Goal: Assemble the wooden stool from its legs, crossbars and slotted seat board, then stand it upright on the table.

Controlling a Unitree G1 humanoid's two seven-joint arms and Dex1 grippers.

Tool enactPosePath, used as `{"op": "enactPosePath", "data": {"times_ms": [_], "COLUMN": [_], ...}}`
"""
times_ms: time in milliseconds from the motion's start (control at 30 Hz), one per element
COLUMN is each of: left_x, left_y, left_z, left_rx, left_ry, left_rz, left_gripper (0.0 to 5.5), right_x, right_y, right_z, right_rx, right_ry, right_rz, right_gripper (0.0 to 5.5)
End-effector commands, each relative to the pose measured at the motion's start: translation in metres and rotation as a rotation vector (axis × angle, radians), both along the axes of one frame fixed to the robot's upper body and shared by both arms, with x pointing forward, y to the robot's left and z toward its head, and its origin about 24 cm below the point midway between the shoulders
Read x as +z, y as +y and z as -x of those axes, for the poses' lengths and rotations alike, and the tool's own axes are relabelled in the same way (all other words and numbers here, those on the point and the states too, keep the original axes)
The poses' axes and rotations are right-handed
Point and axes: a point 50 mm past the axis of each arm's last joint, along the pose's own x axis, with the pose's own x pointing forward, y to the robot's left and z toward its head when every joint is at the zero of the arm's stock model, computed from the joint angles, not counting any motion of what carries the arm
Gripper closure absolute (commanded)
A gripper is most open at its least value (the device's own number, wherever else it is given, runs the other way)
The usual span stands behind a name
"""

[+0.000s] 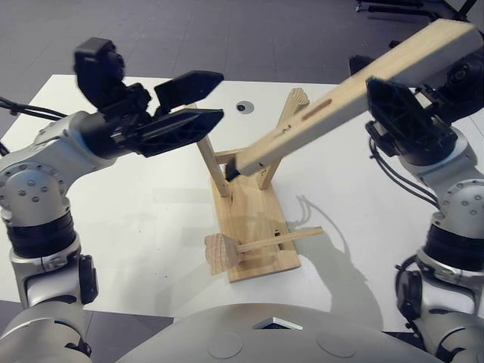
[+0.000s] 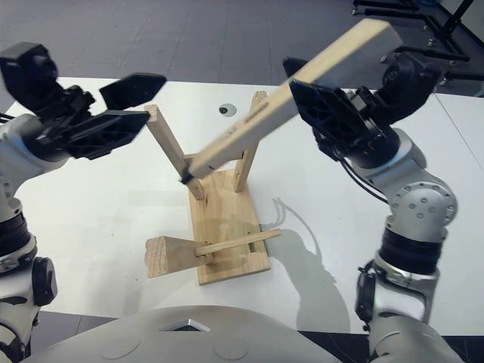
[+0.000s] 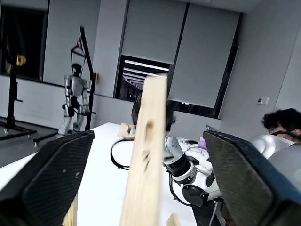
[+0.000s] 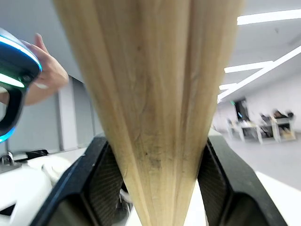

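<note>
A slotted plank (image 1: 318, 121) is pinched near its upper end by the right gripper (image 2: 325, 94) and slanted down to the upright legs (image 1: 213, 165) on the flat board (image 1: 253, 215). The left gripper (image 1: 215, 96) is held with fingers spread beside them. The legs could be toppled by the plank's low end. No writing can be read.
</note>
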Motion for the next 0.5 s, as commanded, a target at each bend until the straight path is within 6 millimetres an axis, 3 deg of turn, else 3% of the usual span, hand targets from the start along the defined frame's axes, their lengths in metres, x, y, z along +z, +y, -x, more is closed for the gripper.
{"op": "enactPosePath", "data": {"times_ms": [33, 133, 300, 500], "left_x": [0.008, 0.007, -0.003, -0.025], "left_y": [0.008, 0.008, -0.006, -0.031], "left_z": [0.023, 0.039, 0.064, 0.093], "left_rx": [-0.005, -0.006, -0.015, -0.053], "left_ry": [-0.025, -0.021, 0.009, 0.095], "left_rz": [-0.015, -0.05, -0.12, -0.155], "left_gripper": [0.49, 0.1, 0.1, 0.1], "right_x": [-0.009, -0.015, -0.031, -0.025], "right_y": [-0.026, -0.039, -0.059, -0.063], "right_z": [0.008, 0.011, 0.006, -0.009], "right_rx": [-0.059, -0.11, -0.208, -0.177], "right_ry": [0.037, 0.058, 0.137, 0.164], "right_rz": [0.132, 0.129, 0.147, 0.204], "right_gripper": [3.41, 3.41, 3.41, 3.41]}}
